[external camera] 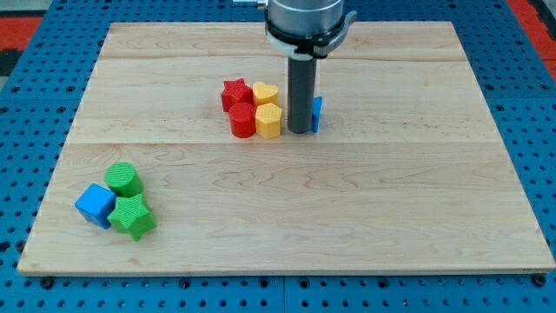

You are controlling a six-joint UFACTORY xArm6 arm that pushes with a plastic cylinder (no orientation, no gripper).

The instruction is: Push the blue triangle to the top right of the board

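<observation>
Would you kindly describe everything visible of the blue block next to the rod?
Only a narrow sliver of the blue block shows, because the dark rod stands in front of it and hides its left part; its shape cannot be confirmed. It looks matte, solid blue, and rests on the wooden board, above centre. My tip sits at its left edge, apparently touching. The yellow blocks lie left of the rod.

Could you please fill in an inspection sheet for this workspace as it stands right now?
Surface: wooden board, flat, on a blue pegboard.
Job's things: blue triangle, mostly hidden behind the rod, touching its right side.
Clutter: red star, red cylinder, yellow heart, yellow hexagon clustered left of the rod; green cylinder, blue cube, green star at bottom left.
Tool: my tip beside the blue triangle's left.
Cables: nothing seen.
Surroundings: red patches at the top corners.
</observation>
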